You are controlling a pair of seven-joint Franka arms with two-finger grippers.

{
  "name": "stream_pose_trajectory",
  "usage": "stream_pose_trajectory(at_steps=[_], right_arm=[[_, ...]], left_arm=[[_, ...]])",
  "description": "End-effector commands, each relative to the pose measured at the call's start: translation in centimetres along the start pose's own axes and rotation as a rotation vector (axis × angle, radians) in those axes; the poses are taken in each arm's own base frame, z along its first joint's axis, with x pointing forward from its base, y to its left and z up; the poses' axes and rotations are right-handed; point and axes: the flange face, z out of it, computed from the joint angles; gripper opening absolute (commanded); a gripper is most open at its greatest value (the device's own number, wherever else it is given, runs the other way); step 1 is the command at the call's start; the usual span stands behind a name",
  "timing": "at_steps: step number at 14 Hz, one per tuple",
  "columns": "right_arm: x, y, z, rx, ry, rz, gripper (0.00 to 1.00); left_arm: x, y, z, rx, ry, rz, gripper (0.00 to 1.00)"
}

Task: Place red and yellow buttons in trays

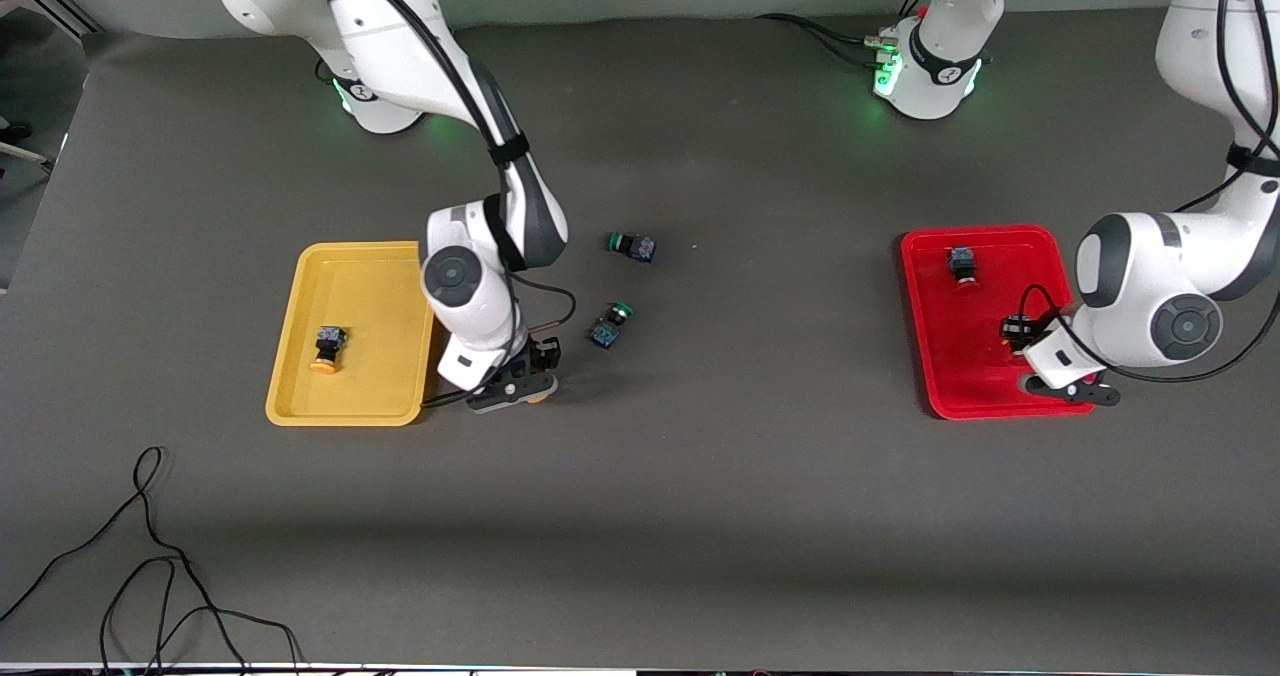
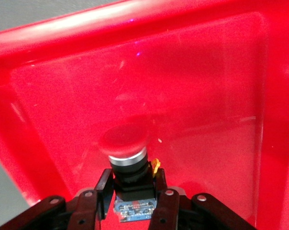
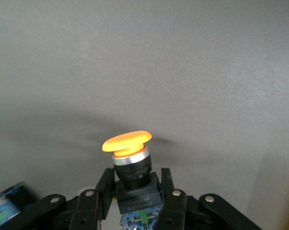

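Grippers both grip buttons: our left gripper (image 2: 131,191) clamps a red button (image 2: 125,143) over the red tray (image 2: 206,96), lower right of the front view; our right gripper (image 3: 135,194) clamps a yellow button (image 3: 127,143) beside the yellow tray (image 1: 345,276).

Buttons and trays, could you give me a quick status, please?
Left gripper shut on red button over red tray. Right gripper shut on yellow button beside yellow tray. One button already in each tray.

Robotics lab bench: two white arm bases (image 1: 928,71) glowing green at 12 o'clock, grey mat covering the table (image 1: 700,476), black cables (image 1: 150,556) trailing loose at 7 o'clock, bare wall showing above.
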Motion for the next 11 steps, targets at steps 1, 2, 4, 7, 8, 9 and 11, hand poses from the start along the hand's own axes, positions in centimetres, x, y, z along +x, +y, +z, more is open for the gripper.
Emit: stream_pose_trajectory(at_steps=[1,2,4,7,8,9,11], right_arm=[[1.5,2.0,-7.9,0.087,-0.069,0.13,0.15],[2.0,3.2,-9.9,0.093,-0.085,0.168,0.15],[2.3,7.7,-12.8,0.083,-0.104,0.213,0.13],[0.7,15.8,-13.5,0.038,-0.178,0.257,0.13],[-0.1,18.7,-13.1,0.028,-0.188,0.263,0.13],[-1.1,21.0,-12.3,0.027,-0.195,0.272,0.13],[-3.4,24.0,-9.1,0.004,-0.184,0.313,0.13]], left_arm=[[-0.3,-0.4,0.2,0.003,0.011,0.01,0.0],[-0.4,-0.4,0.1,0.004,0.009,0.012,0.16],[-0.4,-0.5,-0.9,0.011,0.012,0.011,1.0],[-0.5,-0.4,-4.5,0.031,0.005,0.01,1.0],[-0.3,-0.3,-6.9,0.042,-0.004,0.009,1.0],[-0.3,0.1,-9.4,0.052,-0.018,0.002,1.0],[-0.9,1.5,-15.9,0.075,-0.025,-0.009,1.0]])
